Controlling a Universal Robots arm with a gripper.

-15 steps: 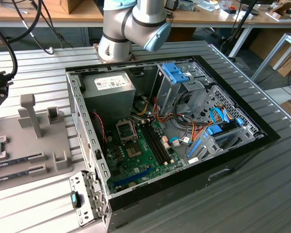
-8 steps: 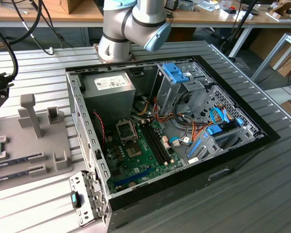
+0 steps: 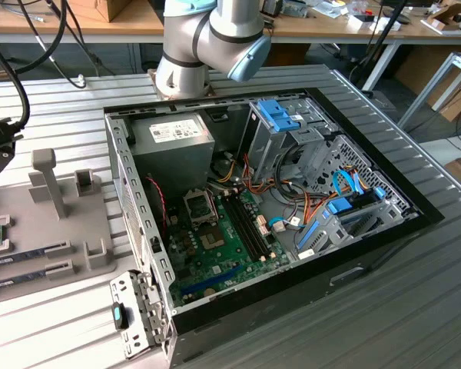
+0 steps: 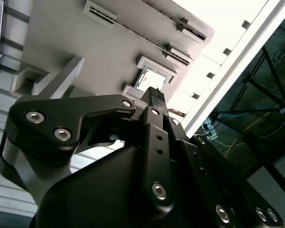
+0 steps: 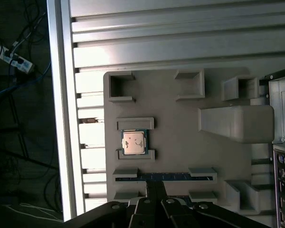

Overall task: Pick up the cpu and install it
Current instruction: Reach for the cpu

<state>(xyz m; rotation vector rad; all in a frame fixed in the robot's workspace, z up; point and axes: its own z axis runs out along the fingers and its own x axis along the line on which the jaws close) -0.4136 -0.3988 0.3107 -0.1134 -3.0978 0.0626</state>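
The ribbed metal worktop (image 3: 415, 307) carries everything, and the biggest thing on it is the open computer case (image 3: 292, 307), lying on its side with its green motherboard (image 3: 215, 254) and dark, metal-framed socket (image 3: 200, 206) showing. In the exterior view my arm (image 3: 215, 34) bends its pale grey and blue joints over the case's far edge. At that view's left lies the grey fixture tray (image 3: 61, 231), and both wrist views look down on it past my pincer (image 5: 155, 183), whose two black fingers are pressed together with nothing between them. It hangs above the tray, clear of the parts. A long memory stick (image 5: 164, 176) sits in its slot there. The cpu (image 5: 134, 142) lies flat between two small brackets of the tray, silver top up, untouched.
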